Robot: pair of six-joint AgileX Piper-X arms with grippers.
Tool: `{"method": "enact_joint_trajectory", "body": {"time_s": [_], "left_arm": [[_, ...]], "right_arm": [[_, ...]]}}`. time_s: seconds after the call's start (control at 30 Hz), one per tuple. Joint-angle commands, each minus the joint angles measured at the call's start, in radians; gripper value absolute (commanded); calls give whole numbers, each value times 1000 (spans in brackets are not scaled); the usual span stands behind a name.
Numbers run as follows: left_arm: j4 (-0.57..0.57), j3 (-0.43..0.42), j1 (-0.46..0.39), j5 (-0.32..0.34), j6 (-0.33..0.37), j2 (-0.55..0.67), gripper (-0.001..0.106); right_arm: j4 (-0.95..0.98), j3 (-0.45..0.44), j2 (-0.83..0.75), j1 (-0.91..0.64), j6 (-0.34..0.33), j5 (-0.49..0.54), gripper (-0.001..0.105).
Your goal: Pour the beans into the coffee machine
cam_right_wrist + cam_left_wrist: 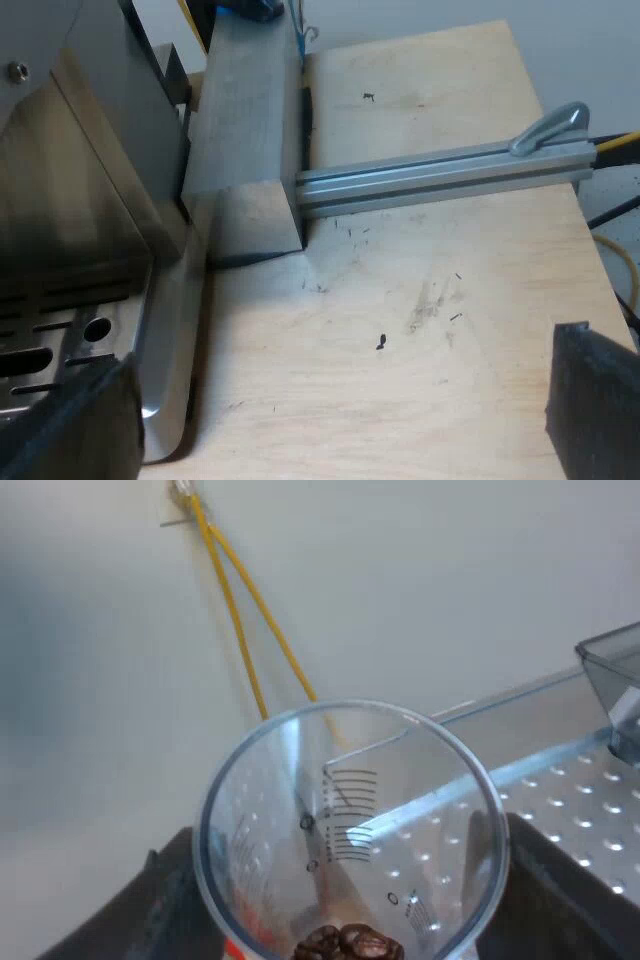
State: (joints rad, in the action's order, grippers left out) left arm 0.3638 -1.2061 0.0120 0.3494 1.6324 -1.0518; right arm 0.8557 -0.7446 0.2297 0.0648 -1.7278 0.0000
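My left jaws clench the measuring glass (350,820), beans (350,945) at its bottom, over the machine's perforated top (575,815) near the hopper (615,675). My right jaws hang released above the counter (430,280).

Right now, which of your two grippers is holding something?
The left gripper: its black fingers clasp the clear round measuring glass with brown coffee beans inside. The right gripper stands open over the wooden table.

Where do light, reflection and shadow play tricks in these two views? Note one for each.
Left wrist view: the clear glass shows the dotted metal top through its wall, slightly warped. Right wrist view: the machine's metal side mirrors soft light, and the grey block casts a dark shadow at its foot on the wooden board.
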Motion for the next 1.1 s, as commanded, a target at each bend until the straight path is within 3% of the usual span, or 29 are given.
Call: {"method": "enact_joint_trajectory", "body": {"time_s": [0.03,0.27,0.53,0.7,1.1], "left_arm": [[5,-13,5,-4,1,4,22],[6,-13,38,-1,0,4,22],[-10,-26,135,-21,0,-23,22],[-10,-84,177,-39,0,-60,22],[31,-209,179,-39,0,-144,22]], "right_arm": [[-6,-10,-4,-1,-2,0,82],[-6,-10,-4,-1,-2,0,82],[-37,-10,-4,-1,-2,0,82],[-36,-10,-4,-1,-2,0,82],[-6,-10,-4,-1,-2,-5,82]]}}
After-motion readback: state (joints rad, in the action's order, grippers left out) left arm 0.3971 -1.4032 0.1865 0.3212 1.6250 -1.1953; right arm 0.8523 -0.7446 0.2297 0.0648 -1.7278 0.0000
